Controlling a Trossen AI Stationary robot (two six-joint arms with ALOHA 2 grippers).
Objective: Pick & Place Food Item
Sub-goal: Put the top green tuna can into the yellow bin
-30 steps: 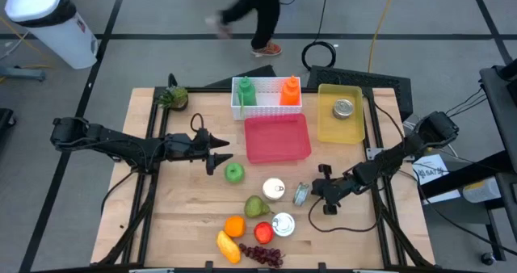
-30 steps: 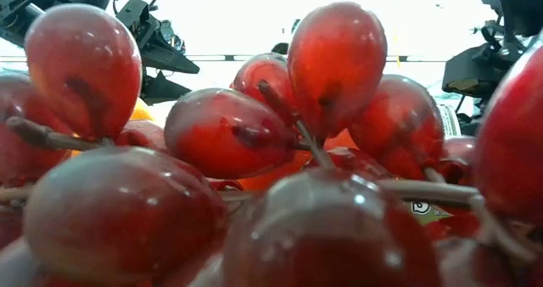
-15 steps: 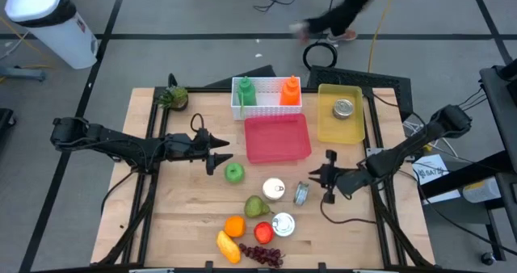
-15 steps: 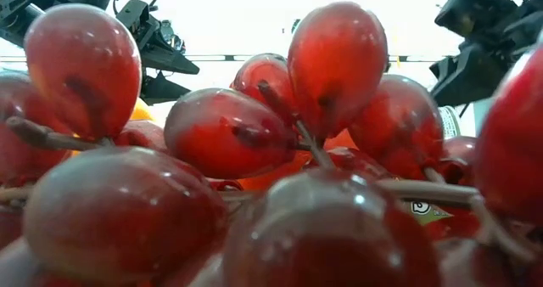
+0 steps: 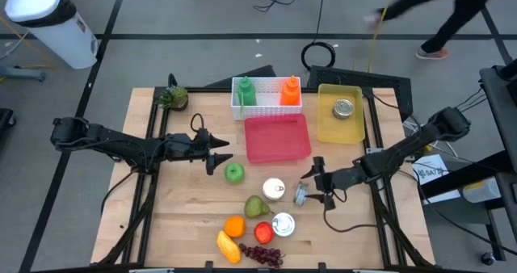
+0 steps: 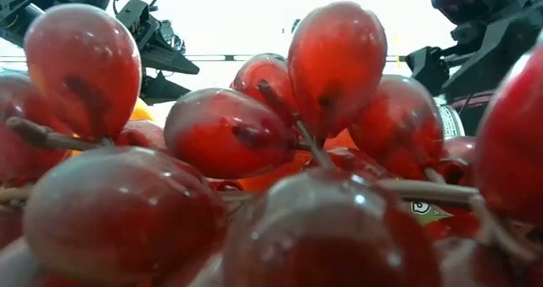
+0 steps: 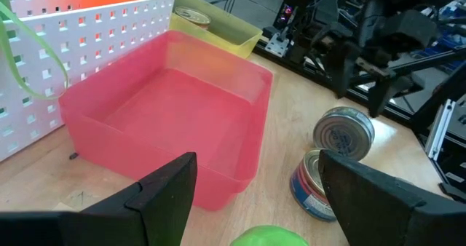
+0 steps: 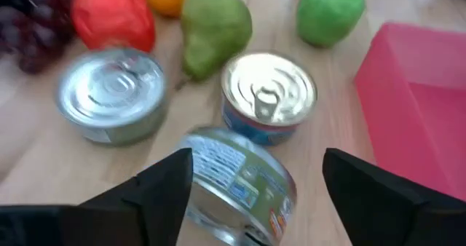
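Observation:
My right gripper (image 5: 313, 184) (image 8: 255, 195) hangs open just right of a tin can lying on its side (image 5: 300, 195) (image 8: 234, 182); its fingers stand on either side of the can, apart from it. Two more cans stand upright (image 5: 274, 189) (image 5: 283, 223). Beside them on the table lie a pear (image 5: 257, 207), an orange (image 5: 234, 225), a red fruit (image 5: 263, 232) and grapes (image 5: 262, 255). My left gripper (image 5: 216, 160) (image 7: 258, 195) waits open just left of the green apple (image 5: 234, 173).
A red bin (image 5: 277, 137) sits at the table's middle back. To its right a yellow bin (image 5: 327, 128) holds a can (image 5: 344, 108). A white basket (image 5: 266, 106) with two bottles stands behind. The grapes (image 6: 254, 151) fill the low view. A person walks beyond the table.
My right gripper has risen a little and gone toward the table's left edge, up to the tipped can. Its fingers have opened wide. The can and the other food items lie where they were.

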